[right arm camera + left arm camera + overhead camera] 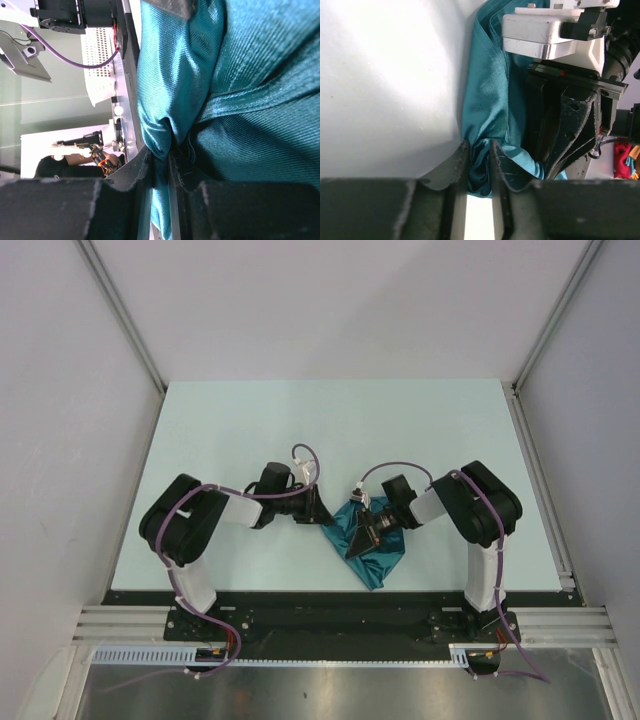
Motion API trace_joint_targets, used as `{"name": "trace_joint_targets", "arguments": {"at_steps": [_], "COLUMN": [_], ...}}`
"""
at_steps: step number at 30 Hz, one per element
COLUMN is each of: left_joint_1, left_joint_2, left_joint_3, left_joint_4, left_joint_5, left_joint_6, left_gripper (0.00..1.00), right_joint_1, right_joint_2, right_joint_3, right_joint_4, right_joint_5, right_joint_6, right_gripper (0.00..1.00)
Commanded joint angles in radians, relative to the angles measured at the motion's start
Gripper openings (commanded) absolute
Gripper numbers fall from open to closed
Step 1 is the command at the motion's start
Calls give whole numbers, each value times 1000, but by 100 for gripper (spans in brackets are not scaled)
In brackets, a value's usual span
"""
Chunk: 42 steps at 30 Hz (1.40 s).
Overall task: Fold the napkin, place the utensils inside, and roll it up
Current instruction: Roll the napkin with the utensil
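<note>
The teal napkin (372, 558) lies bunched on the table, mostly under the right gripper, near the table's front middle, its lower corner pointing toward the front edge. My left gripper (322, 515) is shut on the napkin's left edge; the left wrist view shows cloth (487, 107) pinched between the fingers (456, 162). My right gripper (357, 535) is shut on a fold of the napkin (240, 75), with fabric squeezed between its fingers (142, 165). The gold utensils are out of view in every frame.
The pale table (330, 430) lies between grey side walls with metal rails. A black bar and a metal rail (340, 620) run along the front edge by the arm bases. The right arm's camera housing (545, 35) sits close beside the left gripper.
</note>
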State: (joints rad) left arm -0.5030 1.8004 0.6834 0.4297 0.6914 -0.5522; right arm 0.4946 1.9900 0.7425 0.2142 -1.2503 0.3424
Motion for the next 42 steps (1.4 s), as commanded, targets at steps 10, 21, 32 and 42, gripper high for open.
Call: {"name": "trace_joint_targets", "arguments": {"at_steps": [10,21,32,42], "left_joint_1": [-37,-34,-32,-34], "left_joint_2": [-13,-19,-12,-12], "left_joint_3": [-12,19,38,50], "left_joint_4": [-34,-132,-161,-180], "left_joint_5": [50,-39,-69,-72], "left_joint_6": [-20,-64,-89,-83], "left_gripper": [0,0,0,0], "right_joint_1": [-22,50,597,693], "right_joint_2": [-20,-412,-517,-385], "right_joint_3": [67,127,89,109], "right_joint_4": [-146,-465,-513,-470], "right_joint_5": [104,599,1586,1620], "right_joint_6": [-81,-118,-63,-83], "right_gripper": [40,69,71,59]}}
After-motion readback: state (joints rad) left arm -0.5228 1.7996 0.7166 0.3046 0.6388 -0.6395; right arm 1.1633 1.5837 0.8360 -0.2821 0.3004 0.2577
